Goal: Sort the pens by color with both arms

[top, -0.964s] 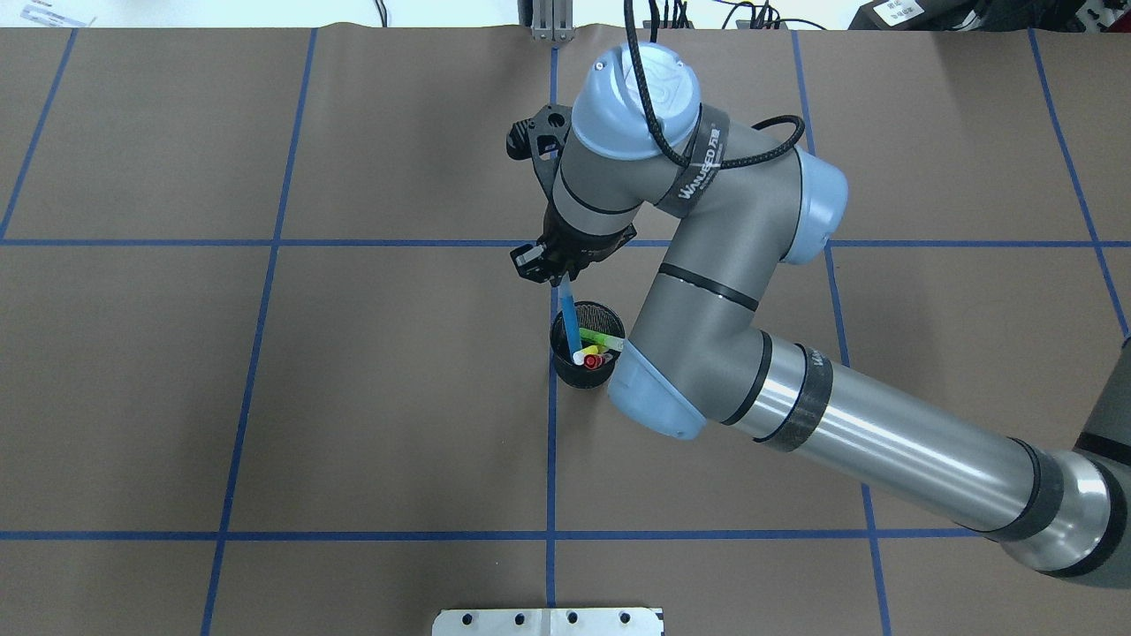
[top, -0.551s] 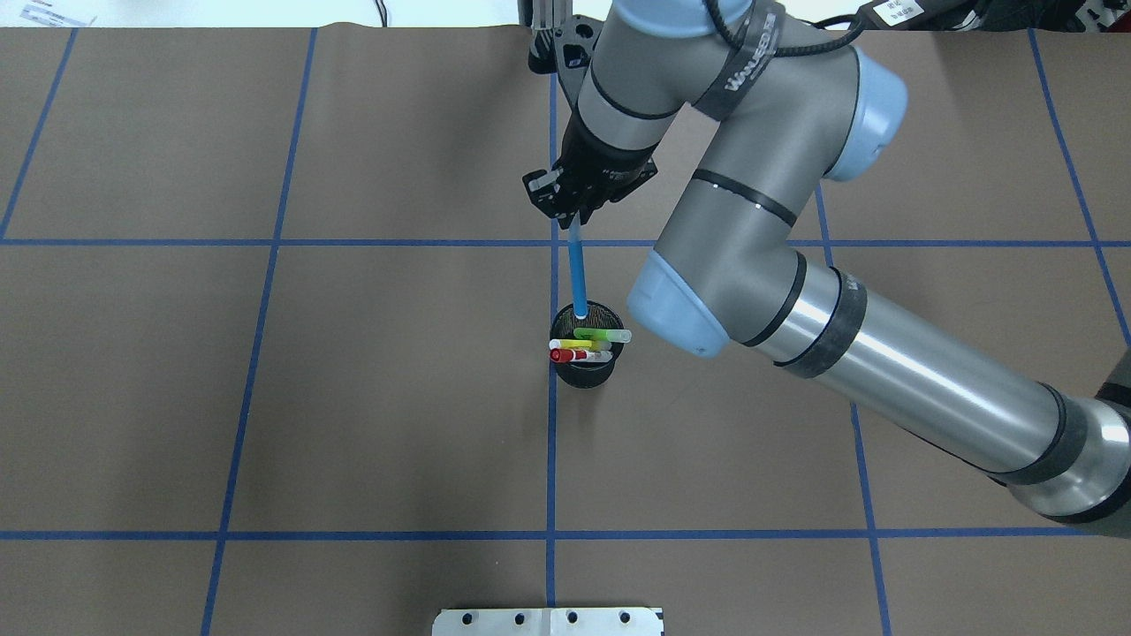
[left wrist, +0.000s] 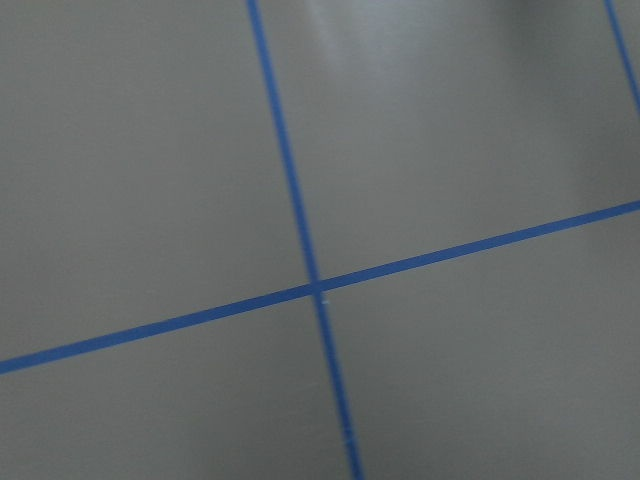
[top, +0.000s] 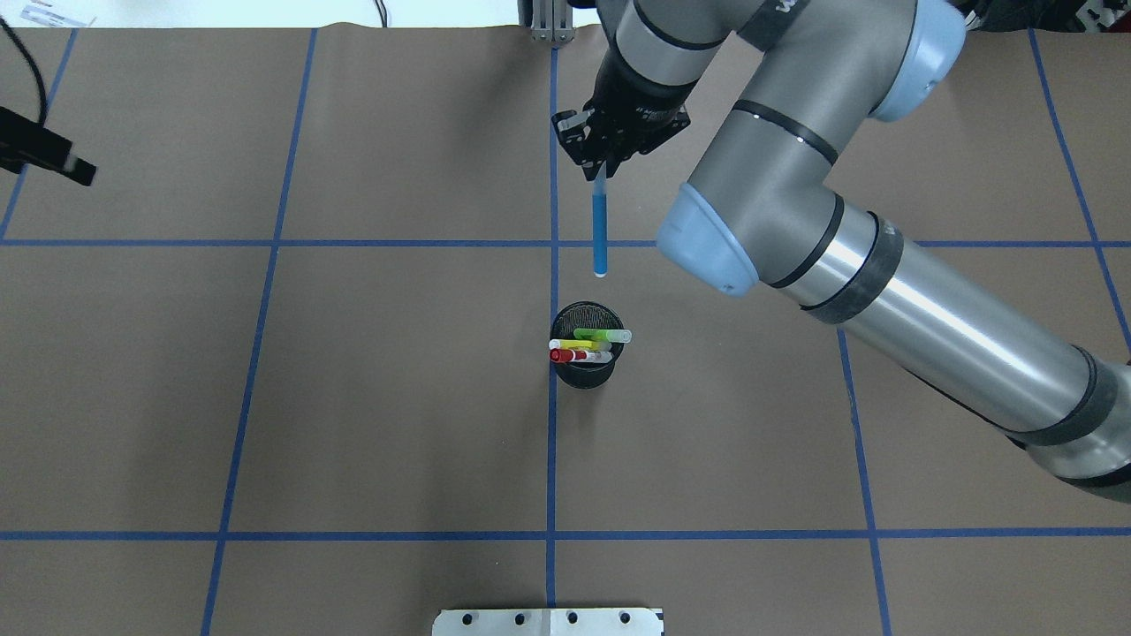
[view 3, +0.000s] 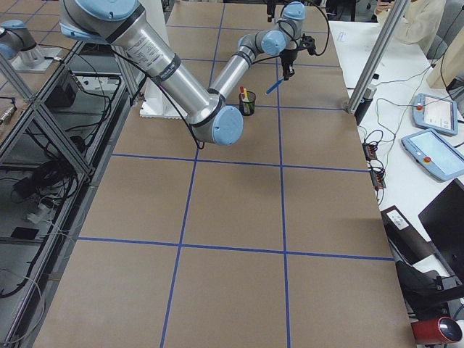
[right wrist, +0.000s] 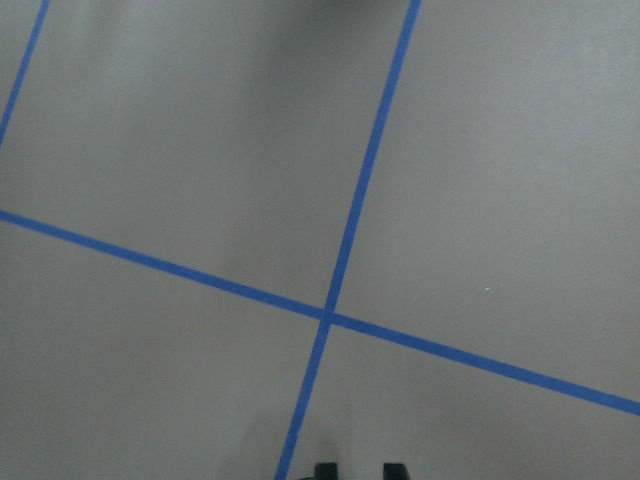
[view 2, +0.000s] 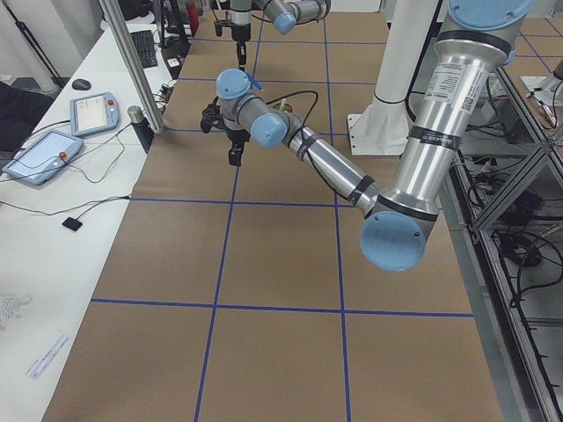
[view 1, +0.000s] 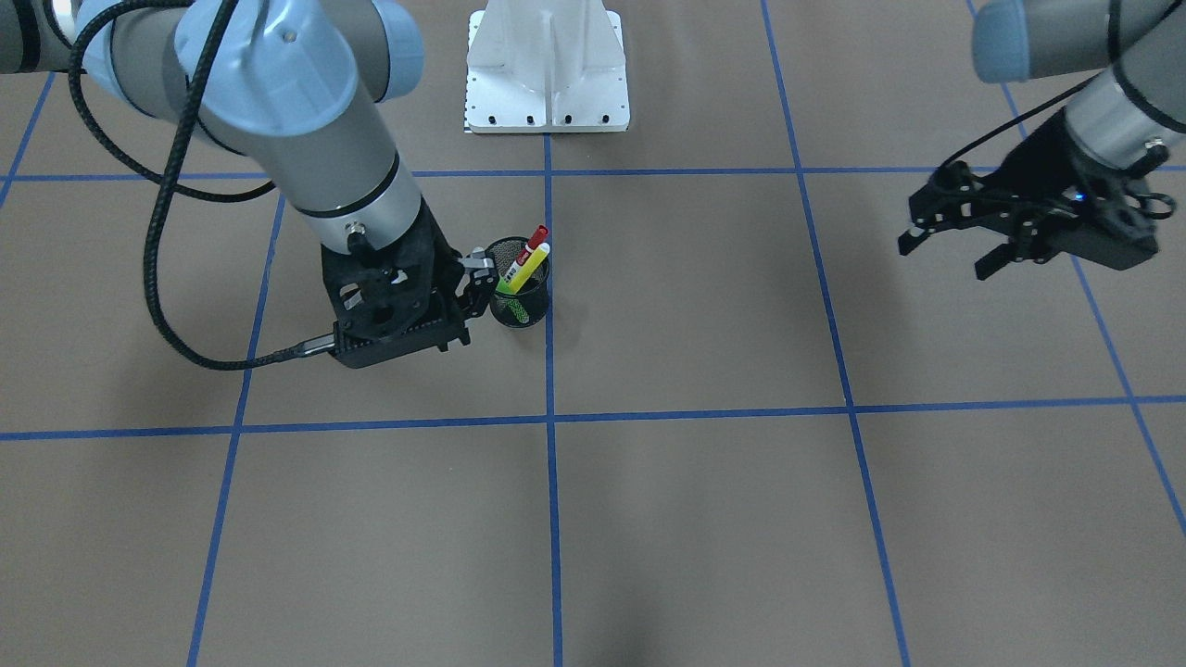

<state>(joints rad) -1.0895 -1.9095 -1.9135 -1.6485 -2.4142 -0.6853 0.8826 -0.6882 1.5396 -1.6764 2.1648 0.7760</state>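
Now that the blue pen [top: 600, 225] has come clear of the wire-mesh cup [top: 583, 378], R jaws gripping its top, L jaws open, sorting's begun w/ 3 pens [top: 588, 346] left.

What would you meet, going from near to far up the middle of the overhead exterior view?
White metal pedestal plate → black wire-mesh cup → slim blue marker pen → right arm's black two-finger gripper, shut on that pen.

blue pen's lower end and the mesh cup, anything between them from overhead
Nothing. In the overhead view the blue pen, held by the right gripper, ends short of the black mesh cup, and only bare brown table cover shows in the gap.
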